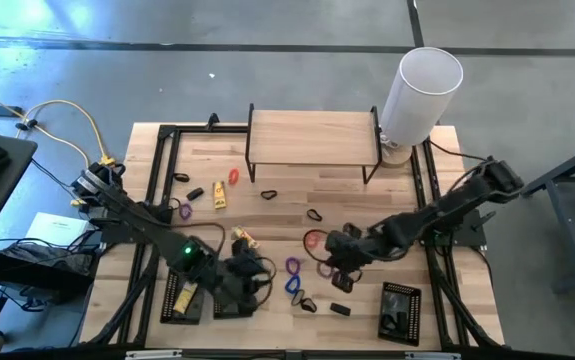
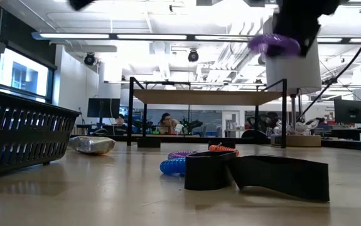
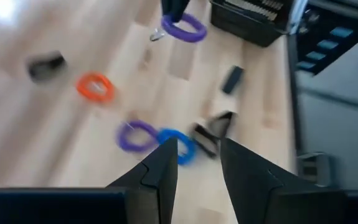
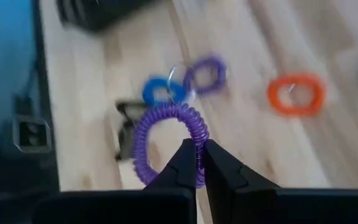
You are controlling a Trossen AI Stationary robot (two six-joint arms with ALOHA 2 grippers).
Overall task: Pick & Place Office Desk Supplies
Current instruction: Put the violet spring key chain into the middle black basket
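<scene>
a robotics lab or open workshop: a butcher-block table (image 1: 297, 205) on a black frame stands on a bare grey concrete floor (image 1: 267, 60), with cables (image 1: 62, 115) trailing off one side. beyond the table the low view shows an open ceiling with exposed ducts and strip lights (image 2: 167, 36), monitors (image 2: 103, 108) on benches, and people (image 2: 166, 122) seated at workstations.

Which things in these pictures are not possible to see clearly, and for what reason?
- Contents of the left mesh tray, high view: too small, partly under the left arm.
- Right hand, low view: its top is cut off by the upper edge; only the purple coil loop that it holds is clear.
- Black piece, left wrist view: blurred, so its kind is unclear.
- People in the room behind, low view: too small.
</scene>
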